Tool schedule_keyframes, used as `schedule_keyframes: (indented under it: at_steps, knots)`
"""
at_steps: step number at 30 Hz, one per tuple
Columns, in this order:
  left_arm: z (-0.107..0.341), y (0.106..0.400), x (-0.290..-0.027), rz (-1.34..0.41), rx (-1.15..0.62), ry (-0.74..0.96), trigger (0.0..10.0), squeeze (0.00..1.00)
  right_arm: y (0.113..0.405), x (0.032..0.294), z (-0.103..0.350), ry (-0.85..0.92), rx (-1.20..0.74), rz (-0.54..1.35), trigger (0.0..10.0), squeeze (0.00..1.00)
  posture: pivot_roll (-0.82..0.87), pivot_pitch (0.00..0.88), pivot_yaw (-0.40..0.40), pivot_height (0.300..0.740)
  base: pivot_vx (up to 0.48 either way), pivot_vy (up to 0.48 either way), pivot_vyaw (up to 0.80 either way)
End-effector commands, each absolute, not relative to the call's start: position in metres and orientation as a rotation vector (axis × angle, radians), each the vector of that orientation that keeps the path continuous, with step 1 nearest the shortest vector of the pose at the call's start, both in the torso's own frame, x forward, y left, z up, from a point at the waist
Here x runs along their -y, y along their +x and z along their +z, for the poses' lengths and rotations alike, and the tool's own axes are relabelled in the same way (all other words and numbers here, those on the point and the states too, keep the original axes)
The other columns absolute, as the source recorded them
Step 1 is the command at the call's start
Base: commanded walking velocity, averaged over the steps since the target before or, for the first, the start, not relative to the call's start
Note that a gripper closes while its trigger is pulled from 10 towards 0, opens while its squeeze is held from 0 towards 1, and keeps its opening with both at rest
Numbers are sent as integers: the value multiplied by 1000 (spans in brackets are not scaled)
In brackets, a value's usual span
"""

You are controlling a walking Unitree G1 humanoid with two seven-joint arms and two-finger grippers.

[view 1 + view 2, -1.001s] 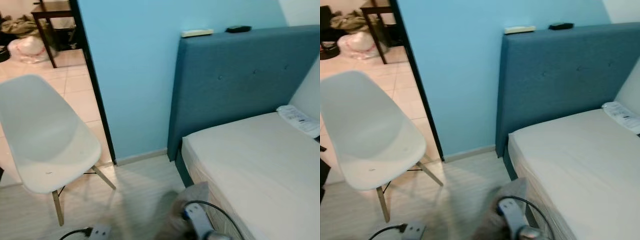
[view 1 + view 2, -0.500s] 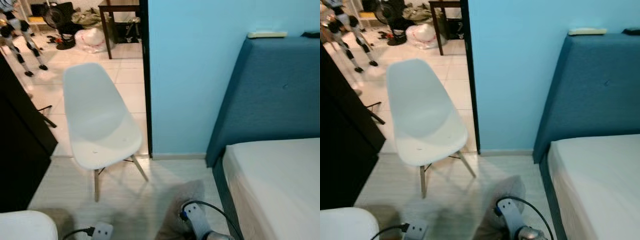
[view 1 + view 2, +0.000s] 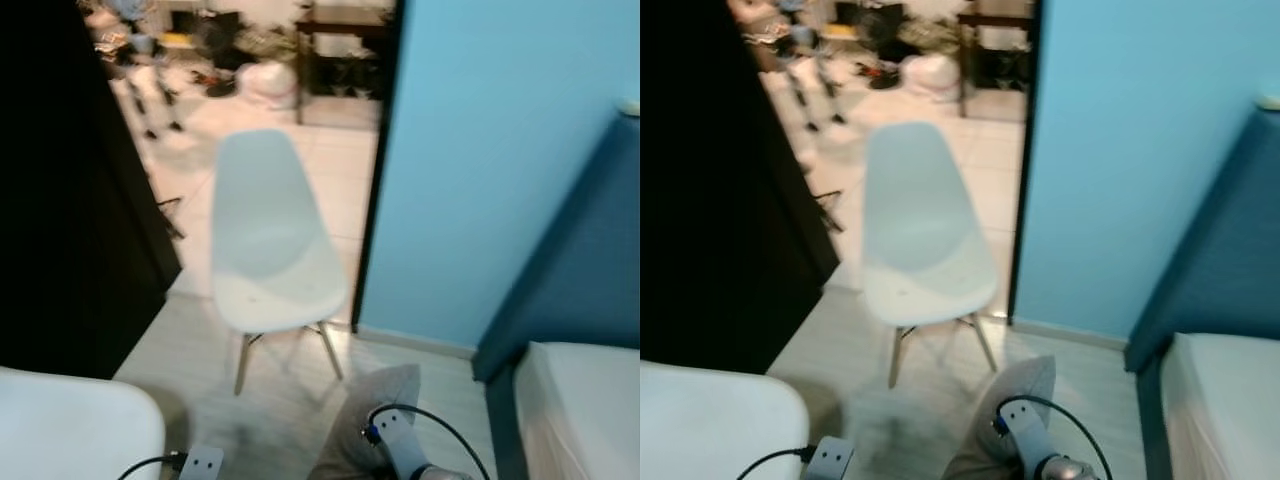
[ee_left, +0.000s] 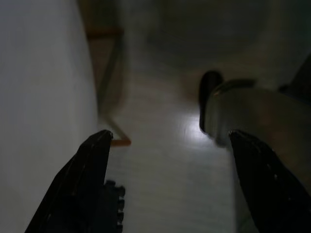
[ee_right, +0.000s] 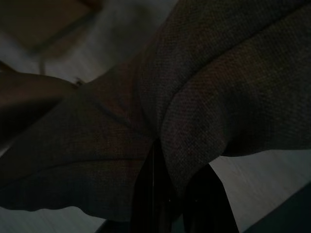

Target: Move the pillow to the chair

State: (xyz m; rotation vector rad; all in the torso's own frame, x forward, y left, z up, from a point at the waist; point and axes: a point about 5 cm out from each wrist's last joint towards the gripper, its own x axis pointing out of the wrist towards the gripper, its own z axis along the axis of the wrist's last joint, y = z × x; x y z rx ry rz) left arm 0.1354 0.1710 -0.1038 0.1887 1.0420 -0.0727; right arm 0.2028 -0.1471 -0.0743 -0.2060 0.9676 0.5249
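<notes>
Your head views showed the white chair standing in the doorway ahead, seat bare, with the grey pillow low at your right side, apart from it. Your right wrist view showed the right gripper pinched tight on that fabric. The left gripper hung spread wide over pale floor.

Grey pillow hanging low, white chair upright, apart

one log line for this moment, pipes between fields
right gripper shut on grey pillow | left gripper open, idle | white chair ahead, seat bare | pillow not yet placed
</notes>
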Motion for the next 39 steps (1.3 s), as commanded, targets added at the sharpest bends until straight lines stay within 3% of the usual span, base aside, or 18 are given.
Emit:
schedule_keyframes:
  at_steps: [1,13,29,37,39]
  knots:
    - [-109,120,-170,-89,-1098,201,10000,0,205,152,-74,-249,-955,502,10000,0,-33,61,-27,740,0,0,756]
    - [-108,123,-175,-66,-1097,221,10000,0,208,155,-72,-243,-950,456,10000,0,-36,60,-31,740,0,-324,178]
    - [-106,131,-168,-33,-1064,142,10000,0,211,155,-70,-259,-939,458,10000,0,-37,58,-36,740,0,0,0]
    - [-104,136,-174,-15,-1037,178,10000,0,249,137,-45,-2,-775,374,10000,0,-37,60,-25,740,256,0,0]
    - [-99,147,-179,20,-992,171,10000,0,282,125,-17,111,-623,352,10000,0,-35,62,-23,740,341,0,0]
